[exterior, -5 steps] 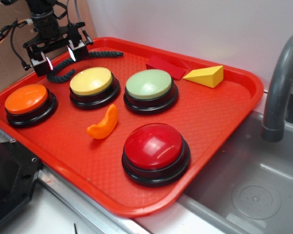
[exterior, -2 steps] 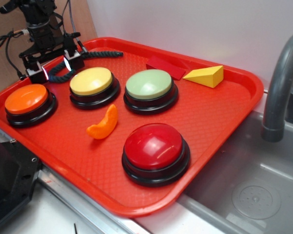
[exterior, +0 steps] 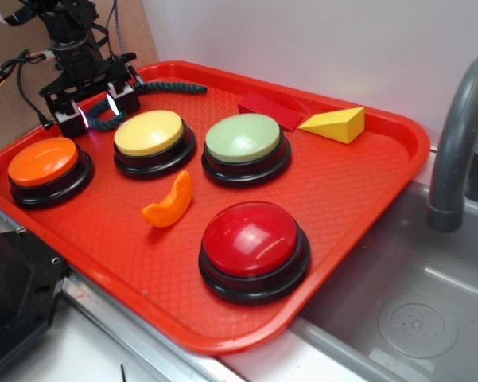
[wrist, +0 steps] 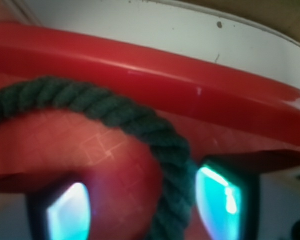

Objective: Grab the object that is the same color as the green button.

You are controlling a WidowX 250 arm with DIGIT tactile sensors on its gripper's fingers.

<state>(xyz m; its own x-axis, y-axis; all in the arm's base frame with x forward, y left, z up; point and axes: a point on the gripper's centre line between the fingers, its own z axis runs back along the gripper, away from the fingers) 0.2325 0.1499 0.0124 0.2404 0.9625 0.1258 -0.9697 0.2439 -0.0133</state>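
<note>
The dark green twisted rope piece [exterior: 175, 86] lies along the far left rim of the red tray [exterior: 358, 183]. My gripper [exterior: 98, 113] is down over the rope's curled near end, behind the yellow button. In the wrist view the rope [wrist: 115, 112] curves down between the fingers, close to the right finger pad [wrist: 222, 205], with a wide gap to the left one. The gripper [wrist: 145, 210] is open and straddles the rope. The pale green domed button [exterior: 243, 137] sits on its black base mid-tray, well to the right of the gripper.
An orange button [exterior: 44, 161], a yellow button [exterior: 149, 132] and a large red button [exterior: 252, 239] stand on the tray. An orange crescent [exterior: 170, 203], a flat red block [exterior: 269, 110] and a yellow wedge [exterior: 336, 123] lie there too. A grey faucet [exterior: 461, 127] and sink are at right.
The gripper has come down over the rope's curled end and shifted a little to the right. The rope has slid slightly to the right along the rim.
</note>
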